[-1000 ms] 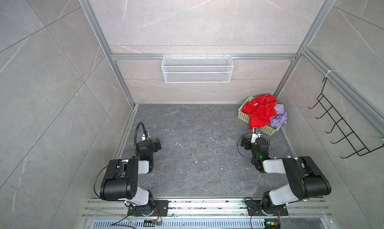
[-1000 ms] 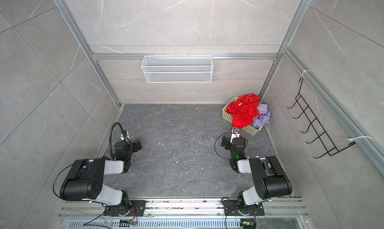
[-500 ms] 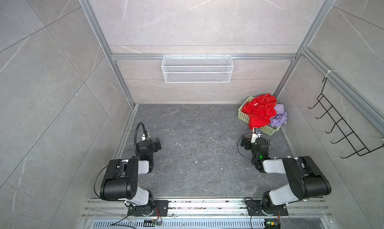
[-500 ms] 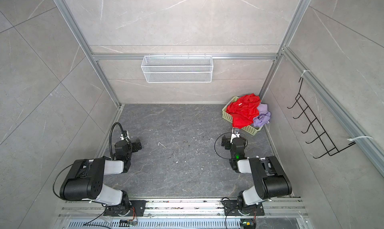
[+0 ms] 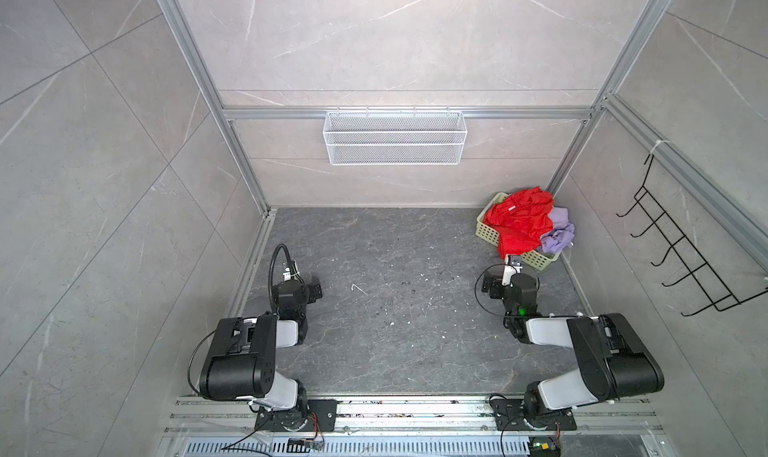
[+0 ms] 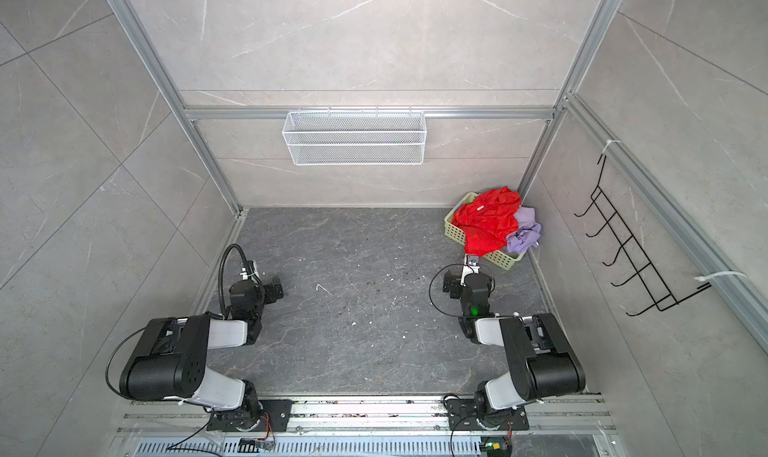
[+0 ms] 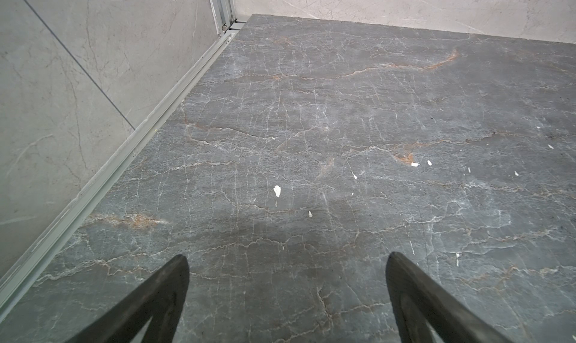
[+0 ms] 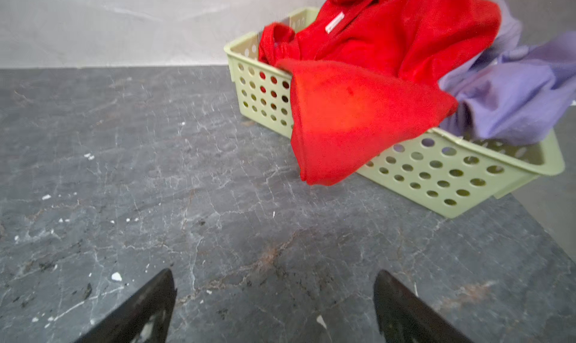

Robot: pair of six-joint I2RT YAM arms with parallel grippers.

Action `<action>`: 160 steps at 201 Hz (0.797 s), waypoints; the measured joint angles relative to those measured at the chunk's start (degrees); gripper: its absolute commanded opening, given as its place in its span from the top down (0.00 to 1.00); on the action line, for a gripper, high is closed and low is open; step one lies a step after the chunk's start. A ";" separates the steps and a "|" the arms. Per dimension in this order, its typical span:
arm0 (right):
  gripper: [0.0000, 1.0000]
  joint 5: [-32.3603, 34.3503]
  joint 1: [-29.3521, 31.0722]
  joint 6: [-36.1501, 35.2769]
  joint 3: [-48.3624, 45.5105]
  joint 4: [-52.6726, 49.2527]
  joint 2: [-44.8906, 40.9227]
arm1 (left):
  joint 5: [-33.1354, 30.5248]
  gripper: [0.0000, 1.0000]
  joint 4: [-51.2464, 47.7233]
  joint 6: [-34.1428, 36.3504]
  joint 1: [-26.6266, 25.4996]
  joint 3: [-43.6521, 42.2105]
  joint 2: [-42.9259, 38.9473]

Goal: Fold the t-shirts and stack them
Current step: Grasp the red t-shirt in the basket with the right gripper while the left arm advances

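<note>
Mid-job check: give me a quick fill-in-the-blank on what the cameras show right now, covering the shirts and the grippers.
1. The t-shirt draped over the front rim of the basket is ____ in colour.
2. Counting the lilac t-shirt, the basket holds ____ garments.
3. The left gripper and the right gripper both have their jaws ____.
4. The gripper nearer the basket is the ____ one.

Missing words: red; two; open; right.
</note>
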 measured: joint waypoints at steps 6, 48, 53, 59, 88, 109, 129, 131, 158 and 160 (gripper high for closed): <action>0.01 -0.24 0.00 -0.20 1.86 -3.48 -1.40 | 0.00 0.00 -3.39 0.00 0.00 1.25 -0.72; 0.01 -2.32 0.90 5.88 16.06 -21.62 -13.38 | 2.47 0.00 -25.33 -1.62 -0.02 19.02 -6.93; 0.01 -2.62 1.55 7.45 18.97 -24.30 -13.60 | 2.95 0.00 -27.71 -2.69 -0.17 21.70 -7.52; 0.01 -3.15 2.40 8.96 21.94 -26.40 -13.51 | 3.39 0.00 -29.73 -3.93 -0.37 24.37 -7.98; 0.01 -7.58 8.94 18.67 33.35 -31.34 -10.47 | 6.38 0.00 -38.05 -13.73 -2.97 36.04 -8.39; 0.01 -11.96 13.55 26.82 38.01 -33.44 -5.70 | 11.04 0.00 -43.60 -22.56 -6.45 41.79 -7.61; 0.01 -14.75 17.99 33.27 40.89 -36.17 -1.64 | 14.05 0.00 -46.16 -32.00 -10.78 44.13 -6.47; 0.01 -14.95 18.36 33.68 41.03 -36.39 -1.44 | 14.23 0.00 -46.34 -32.63 -11.17 44.13 -6.43; 0.01 -15.15 25.18 38.03 44.59 -41.99 0.04 | 14.19 0.00 -49.16 -39.19 -19.52 44.13 -5.57; 0.01 -14.97 25.51 38.18 44.81 -42.29 0.04 | 14.14 0.00 -49.44 -39.34 -20.22 44.13 -5.53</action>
